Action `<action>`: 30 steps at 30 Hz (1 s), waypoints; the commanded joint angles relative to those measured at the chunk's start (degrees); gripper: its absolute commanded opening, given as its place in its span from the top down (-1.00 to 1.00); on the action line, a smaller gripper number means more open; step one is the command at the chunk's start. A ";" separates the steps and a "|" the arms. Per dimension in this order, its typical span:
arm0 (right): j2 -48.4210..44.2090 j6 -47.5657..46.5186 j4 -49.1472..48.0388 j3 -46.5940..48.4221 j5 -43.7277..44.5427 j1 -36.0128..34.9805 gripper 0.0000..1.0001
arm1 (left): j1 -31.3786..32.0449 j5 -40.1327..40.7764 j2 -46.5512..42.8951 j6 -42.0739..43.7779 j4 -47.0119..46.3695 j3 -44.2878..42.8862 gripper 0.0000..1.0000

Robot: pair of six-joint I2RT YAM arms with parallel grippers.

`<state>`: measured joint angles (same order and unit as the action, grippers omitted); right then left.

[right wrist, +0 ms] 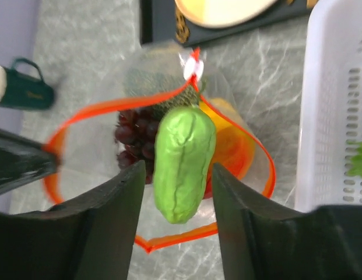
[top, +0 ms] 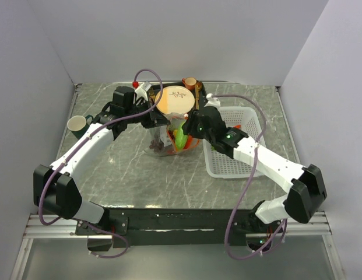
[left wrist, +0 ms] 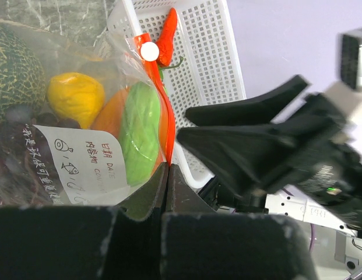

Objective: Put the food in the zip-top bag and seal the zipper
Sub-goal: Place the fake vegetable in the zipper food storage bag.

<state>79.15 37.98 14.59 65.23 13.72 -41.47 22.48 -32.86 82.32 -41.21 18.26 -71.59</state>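
The zip-top bag [top: 163, 143] lies mid-table with its mouth held wide. My left gripper [left wrist: 167, 166] is shut on the orange-red zipper [left wrist: 161, 105] at the bag's rim. Inside I see the green cucumber [left wrist: 140, 131], the yellow pear [left wrist: 76, 96], the green melon [left wrist: 14, 73] and an orange piece. From above, my right gripper [right wrist: 178, 168] hangs over the open mouth. Its fingers stand apart with a gap on each side of the cucumber [right wrist: 183, 160]. Dark grapes [right wrist: 134, 137] lie beside the cucumber, and the zipper [right wrist: 99, 108] loops round them.
A white mesh basket [top: 236, 163] stands right of the bag, with a red chili [left wrist: 167, 38] in it. Behind the bag is a dark tray with a round plate [top: 175, 100] and a brown cup [top: 190, 83]. A green cup [top: 78, 123] sits at the left.
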 commanded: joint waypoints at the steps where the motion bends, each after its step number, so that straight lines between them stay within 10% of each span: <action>1: 4.86 1.66 -0.09 2.17 -1.23 0.25 0.04 | 0.28 -0.54 -3.22 -0.27 -3.06 -1.71 0.98; 6: 11.36 0.70 -2.81 4.28 -4.92 0.25 0.59 | 0.28 -0.80 -2.78 -0.19 -2.88 -2.23 0.98; 13: 12.60 -1.24 -5.98 6.21 -6.51 0.16 0.56 | 0.37 -1.32 -2.61 -0.71 -3.41 -1.80 0.98; 30: -8.31 2.97 3.50 -5.28 12.91 2.79 -0.58 | 0.37 -1.50 -1.38 -0.54 -3.41 -2.68 0.99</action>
<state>76.25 38.17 14.98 62.26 19.07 -40.88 22.59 -32.93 82.21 -41.23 18.26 -71.59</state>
